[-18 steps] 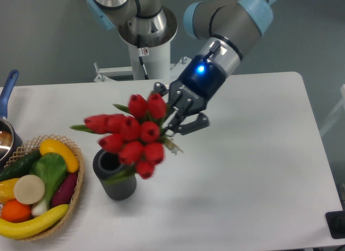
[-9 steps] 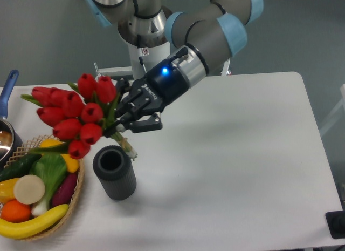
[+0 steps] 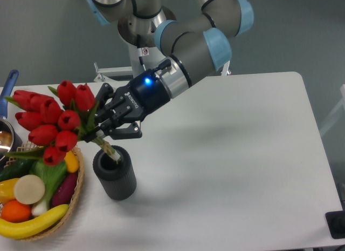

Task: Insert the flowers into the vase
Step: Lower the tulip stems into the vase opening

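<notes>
My gripper (image 3: 101, 128) is shut on the flowers (image 3: 49, 120), a bunch of red tulip buds with green leaves that leans out to the left over the basket. The stems (image 3: 109, 152) slant down to the right, and their cut ends reach the mouth of the vase (image 3: 114, 173). That vase is a short dark grey ribbed cylinder standing upright at the front left of the white table (image 3: 232, 154). The gripper hangs just above the vase's mouth, slightly to its left.
A wicker basket (image 3: 74, 192) of fruit and vegetables stands left of the vase, almost touching it. A blue-handled metal pot (image 3: 6, 127) sits at the far left edge. The robot's base column (image 3: 143, 51) rises behind the table.
The gripper has carried the flowers left. The buds were over the vase and now hang over the basket; the stem ends have come to the vase's mouth.
</notes>
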